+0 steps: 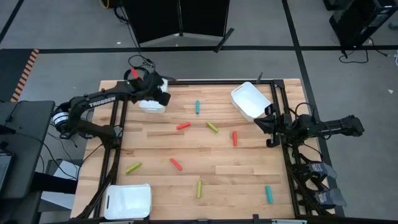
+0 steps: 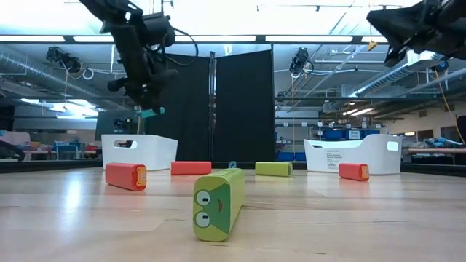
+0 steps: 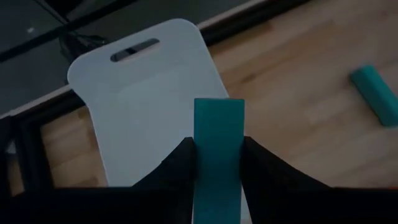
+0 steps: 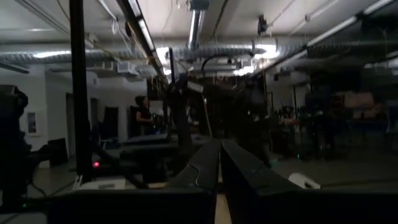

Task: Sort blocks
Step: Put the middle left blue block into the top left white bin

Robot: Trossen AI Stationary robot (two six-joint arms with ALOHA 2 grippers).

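Your left gripper (image 3: 219, 163) is clamped on a teal block (image 3: 218, 146), holding it roughly level between both fingers directly above the white tray (image 3: 143, 112) at the table's far-left corner. That hold makes sense: with the block hanging over the tray's open floor, letting go should drop it straight inside, and I'd judge this as the moment just before release. Check that the block sits well within the tray's walls; near a rim it could bounce out.

Your right gripper (image 1: 272, 129) waits with its fingers pressed together on nothing, just beside the second white tray (image 1: 250, 101), which lies well to the right of the first.

Other blocks lie loose on the wooden table (image 1: 249, 174), all nearer the front than the left gripper's tray: another teal block (image 1: 198, 107) closest, then a red block (image 1: 183, 126) and a yellow-green block (image 1: 212, 127) beyond it. A third white tray (image 1: 128, 201) sits at the front corner below.
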